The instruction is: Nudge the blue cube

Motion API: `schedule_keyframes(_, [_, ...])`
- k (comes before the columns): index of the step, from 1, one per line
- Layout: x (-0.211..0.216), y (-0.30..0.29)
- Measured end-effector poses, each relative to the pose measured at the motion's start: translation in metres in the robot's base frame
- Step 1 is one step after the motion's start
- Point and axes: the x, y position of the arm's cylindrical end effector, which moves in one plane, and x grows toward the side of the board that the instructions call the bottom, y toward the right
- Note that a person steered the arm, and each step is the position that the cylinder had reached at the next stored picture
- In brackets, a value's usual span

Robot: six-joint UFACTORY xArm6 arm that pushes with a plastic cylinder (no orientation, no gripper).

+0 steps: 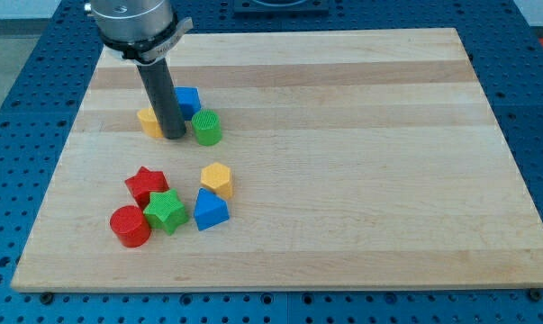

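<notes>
The blue cube sits near the board's upper left, partly hidden behind my rod. My tip rests on the board just below and left of the cube, close to touching it. A yellow block lies at the tip's left, partly hidden by the rod. A green cylinder stands at the tip's right, just below the blue cube.
A second cluster lies lower left: red star, green star, red cylinder, yellow hexagonal block, blue wedge-like block. The wooden board rests on a blue perforated table.
</notes>
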Motion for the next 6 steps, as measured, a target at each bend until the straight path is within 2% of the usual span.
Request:
schedule_keyframes(4, [-0.036,-0.029])
schedule_keyframes(6, [-0.051,0.028])
